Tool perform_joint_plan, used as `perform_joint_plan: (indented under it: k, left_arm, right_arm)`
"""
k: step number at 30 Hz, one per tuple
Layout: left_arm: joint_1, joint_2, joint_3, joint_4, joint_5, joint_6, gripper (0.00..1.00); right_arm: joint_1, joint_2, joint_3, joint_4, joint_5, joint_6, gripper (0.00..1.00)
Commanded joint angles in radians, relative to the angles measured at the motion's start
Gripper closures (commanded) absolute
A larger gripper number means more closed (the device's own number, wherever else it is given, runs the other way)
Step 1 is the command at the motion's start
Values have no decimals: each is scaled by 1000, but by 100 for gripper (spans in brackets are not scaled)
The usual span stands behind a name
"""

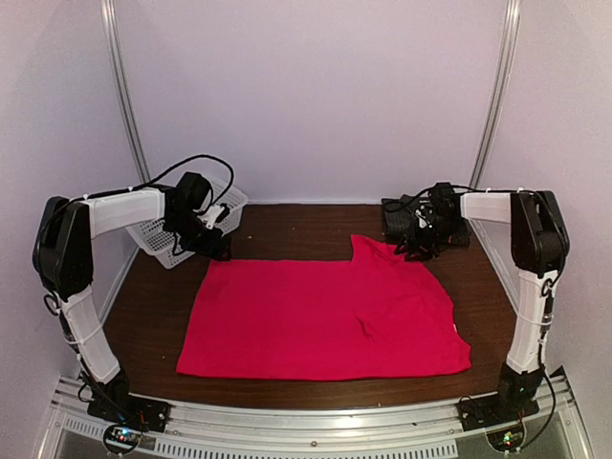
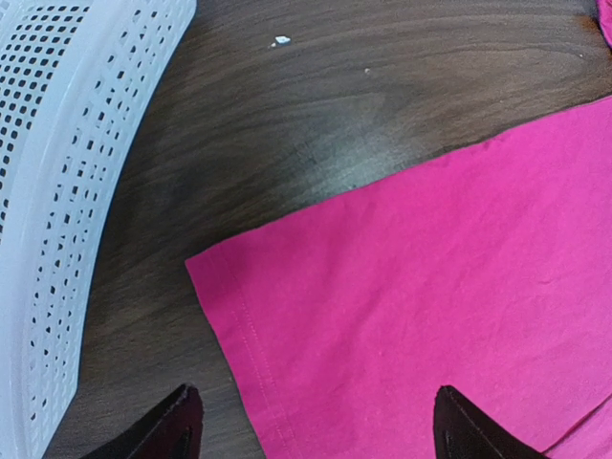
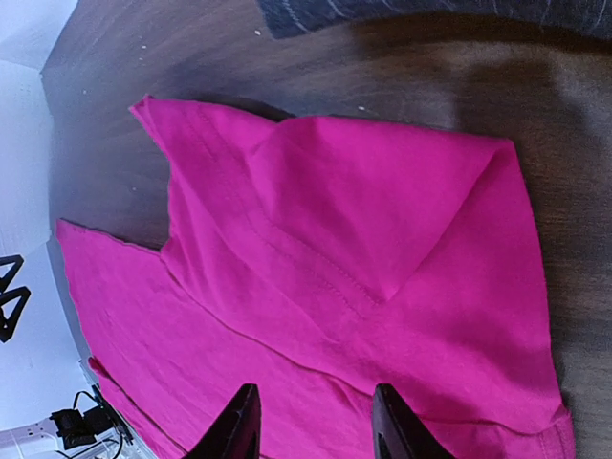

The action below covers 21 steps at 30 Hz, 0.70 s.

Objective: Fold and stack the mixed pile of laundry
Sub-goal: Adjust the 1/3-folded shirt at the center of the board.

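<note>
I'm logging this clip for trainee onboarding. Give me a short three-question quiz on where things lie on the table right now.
1. True or false: the T-shirt lies spread out on the table.
2. Where is the basket? A: far left. B: far right. C: centre of the near edge.
3. Which garment sits in the far right corner?

Key:
1. True.
2. A.
3. The dark shirt.

The red-pink T-shirt (image 1: 316, 320) is soft matt cloth with stitched hems, the table (image 2: 316, 96) is dark grained wood with a faint sheen, the basket (image 2: 57, 191) is smooth white plastic, and the dark shirt (image 3: 430, 11) is finely striped cloth.
</note>
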Motion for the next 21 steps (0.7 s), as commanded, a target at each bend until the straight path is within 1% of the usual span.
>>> perform_joint_plan:
  k: [1, 4, 6, 13, 15, 17, 19, 21]
  left_arm:
    - [8, 5, 9, 5, -2, 1, 15]
    - [8, 2, 5, 5, -23, -3, 15]
    - [8, 2, 4, 3, -29, -3, 15]
    - [8, 2, -9, 9, -31, -10, 15]
    - [8, 3, -8, 11, -38, -8, 15]
    - [8, 5, -5, 9, -47, -5, 15]
    - [8, 6, -4, 8, -53, -1, 15]
    - [9, 6, -4, 4, -59, 1, 15]
  right_arm:
    - [16, 50, 28, 23, 31, 31, 58]
    - [28, 74, 26, 26, 34, 35, 55]
    - [32, 79, 24, 41, 36, 44, 55]
    - [35, 117, 74, 55, 63, 82, 57]
    - [35, 136, 91, 49, 68, 90, 60]
    - [35, 150, 104, 53, 65, 101, 70]
    - [35, 156, 119, 59, 46, 116, 84]
    - [35, 141, 134, 86, 15, 134, 96]
